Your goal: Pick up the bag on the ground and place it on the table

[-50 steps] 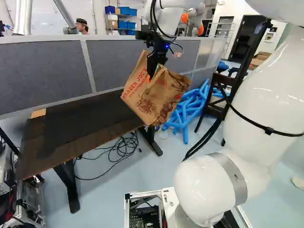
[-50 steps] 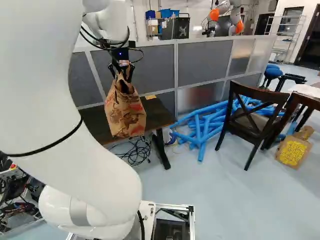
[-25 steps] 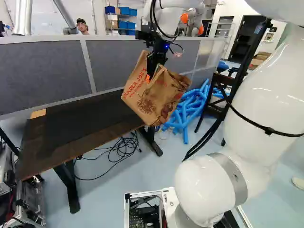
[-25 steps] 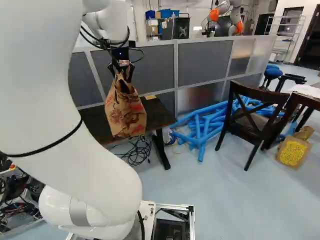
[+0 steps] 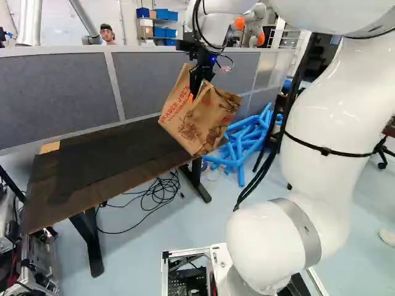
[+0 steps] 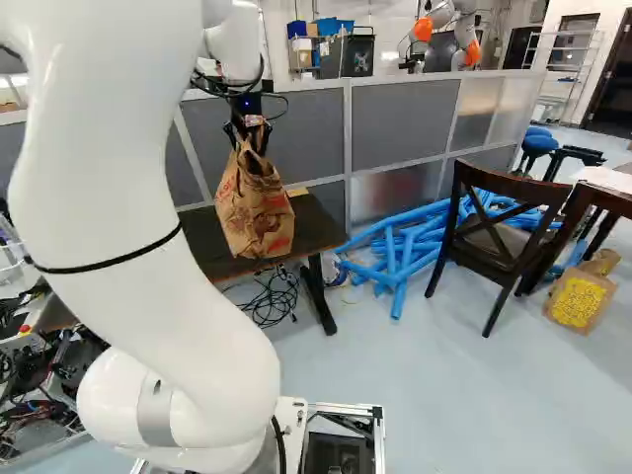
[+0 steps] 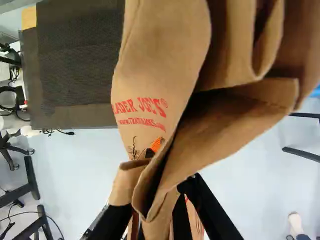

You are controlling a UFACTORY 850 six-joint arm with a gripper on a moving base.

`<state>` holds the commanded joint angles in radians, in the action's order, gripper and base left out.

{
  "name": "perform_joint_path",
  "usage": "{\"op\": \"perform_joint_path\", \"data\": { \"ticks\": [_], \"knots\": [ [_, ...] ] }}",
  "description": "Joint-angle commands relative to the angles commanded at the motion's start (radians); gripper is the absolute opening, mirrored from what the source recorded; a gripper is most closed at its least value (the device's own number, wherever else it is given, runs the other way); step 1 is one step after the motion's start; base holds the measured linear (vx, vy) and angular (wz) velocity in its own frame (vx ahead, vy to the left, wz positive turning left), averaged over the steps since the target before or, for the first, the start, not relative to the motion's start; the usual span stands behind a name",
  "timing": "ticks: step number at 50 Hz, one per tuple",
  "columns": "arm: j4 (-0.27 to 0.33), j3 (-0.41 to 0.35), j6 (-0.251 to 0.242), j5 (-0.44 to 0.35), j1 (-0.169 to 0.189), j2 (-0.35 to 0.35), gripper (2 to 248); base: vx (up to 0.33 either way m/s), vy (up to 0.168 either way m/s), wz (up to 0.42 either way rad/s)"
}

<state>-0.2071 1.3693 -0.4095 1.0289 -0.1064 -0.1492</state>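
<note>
The gripper (image 5: pixel 196 92) is shut on the upper part of the brown paper bag (image 5: pixel 199 123), which hangs tilted in the left base view. Behind the bag's lower part lies the right end of the dark table (image 5: pixel 117 163); whether the bag is over the top or in front of it, I cannot tell. In the wrist view, crumpled paper of the bag (image 7: pixel 160 65) passes between the fingers of the gripper (image 7: pixel 157 197) and spreads ahead, hiding part of the tabletop (image 7: pixel 75 85). One orange pad (image 7: pixel 156 145) shows against the paper.
A grey partition (image 5: pixel 55 98) stands behind the table. Blue foam tubes (image 6: pixel 400 252) lie beside it, near a dark chair (image 6: pixel 499 232). Cables (image 5: pixel 157 197) are on the floor under the table. Another bag (image 6: pixel 580 296) stands at the right. Another robot (image 6: pixel 449 30) is beyond the partition.
The arm has reached slightly farther from the base, carrying the bag with it; the bag has shifted a little left in the left base view and right in the right one. The base has not moved.
</note>
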Motion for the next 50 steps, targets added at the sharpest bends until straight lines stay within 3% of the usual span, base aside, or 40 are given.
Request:
{"op": "perform_joint_path", "data": {
  "ticks": [26,50],
  "knots": [
    [0.003,0.14,0.0,0.0,0.01,-0.141,27,0.0,0.0,0.0],
    [0.098,0.274,0.0,-0.025,0.018,-0.304,27,0.0,0.0,0.0]
  ]
}}
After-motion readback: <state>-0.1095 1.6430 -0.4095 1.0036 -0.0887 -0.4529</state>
